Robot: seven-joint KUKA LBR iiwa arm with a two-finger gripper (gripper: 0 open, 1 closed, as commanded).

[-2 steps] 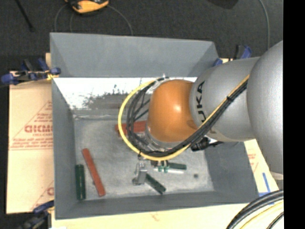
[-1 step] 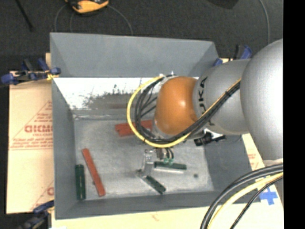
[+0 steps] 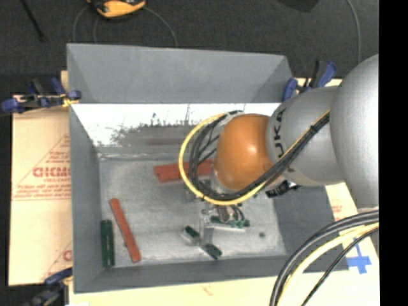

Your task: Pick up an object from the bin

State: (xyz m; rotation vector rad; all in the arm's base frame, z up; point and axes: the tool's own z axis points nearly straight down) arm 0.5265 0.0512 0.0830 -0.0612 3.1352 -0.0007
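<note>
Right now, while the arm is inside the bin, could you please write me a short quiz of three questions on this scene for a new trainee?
1. True or false: the dark green stick lies near the left wall of the bin, left of the long orange-red stick.
2. What lies nearest to the hand? A) the small dark green pieces B) the long orange-red stick C) the dark green stick
3. Which thing is partly hidden behind the arm's orange cover?

Key: 1 true. 2 A. 3 the red block toward the back of the bin.
</note>
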